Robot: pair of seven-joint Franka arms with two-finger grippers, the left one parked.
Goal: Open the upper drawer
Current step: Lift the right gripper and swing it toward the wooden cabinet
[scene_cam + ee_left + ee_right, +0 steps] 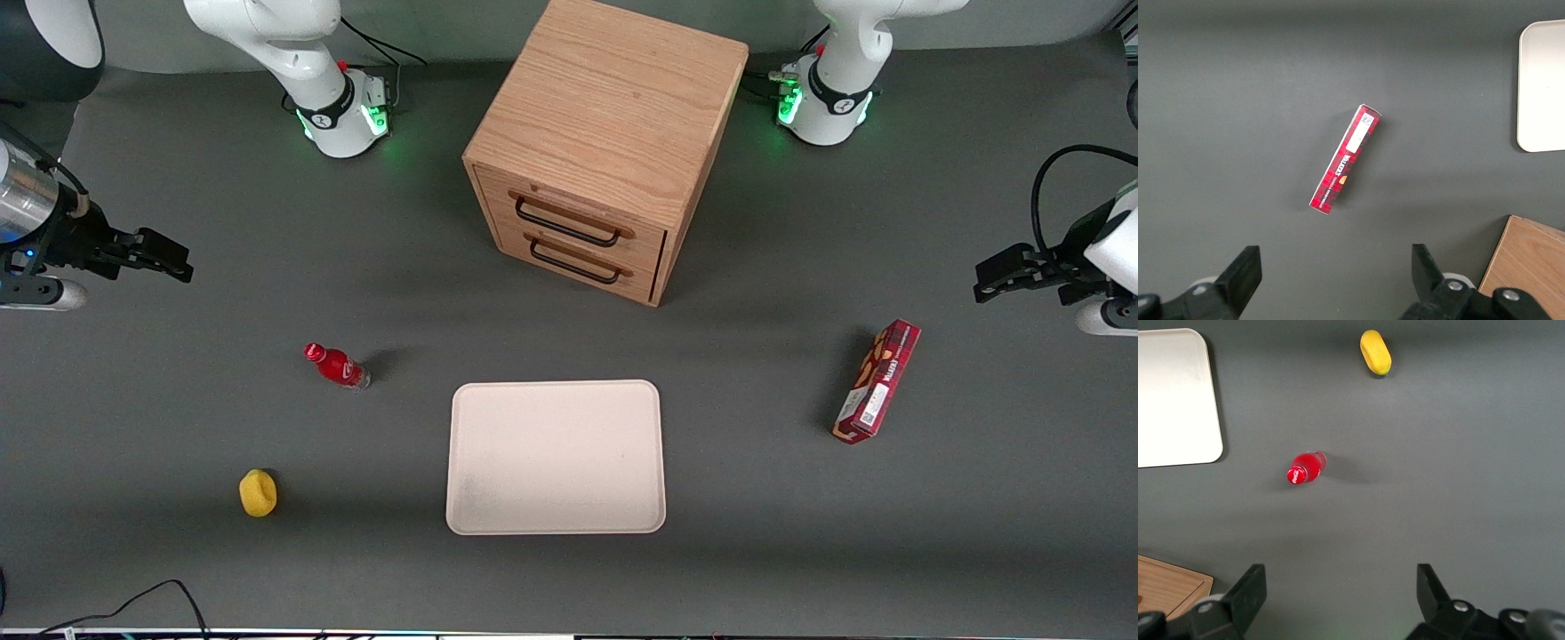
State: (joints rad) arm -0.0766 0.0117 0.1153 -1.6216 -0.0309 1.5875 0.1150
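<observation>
Two oak drawers sit shut in the cabinet (613,133); the upper drawer (569,218) lies above its twin (573,260). Well apart, toward the working arm's end of the bench (178,551), the gripper (164,258) hovers, fingers (1248,590) spread wide, above a red bottle (1305,468).

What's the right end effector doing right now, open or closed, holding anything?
Right end effector: open, holding nothing, hovering above the table toward the working arm's end, apart from the upper drawer.

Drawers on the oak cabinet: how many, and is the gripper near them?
2. The upper drawer sits directly above the lower drawer, both shut. The gripper, open, hangs toward the working arm's end, far from both.
</observation>
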